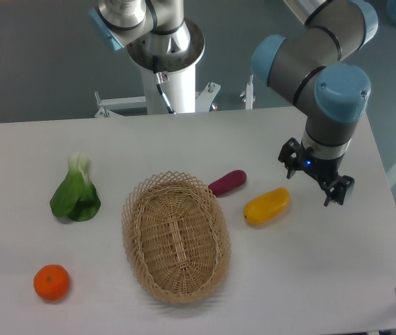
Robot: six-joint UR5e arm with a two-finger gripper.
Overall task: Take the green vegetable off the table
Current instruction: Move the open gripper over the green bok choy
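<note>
Landmark: wicker basket (175, 237), oval, openwork weave, pale tan, near the middle of the white counter (323, 279).
Orange fruit (52, 282): round, glossy, left of the basket and nearer the counter's front edge.
Green vegetable (76, 191): lying flat on the counter, left of the basket and apart from it; broad, dark green, crinkled leaves toward the front, pale whitish stalk end toward the back.
Purple vegetable (228, 182): smooth, oblong, just beside the basket's back right rim.
Yellow vegetable (267, 206): smooth, waxy, oblong, right of the basket, near the purple one but apart from it.
Fingers (314, 179): dark, spread apart, holding nothing; right of the basket, just past the yellow vegetable, above the counter.
Vegetable versus fingers: well apart, on opposite sides of the basket, with the vegetable on the left and the fingers on the right.
</note>
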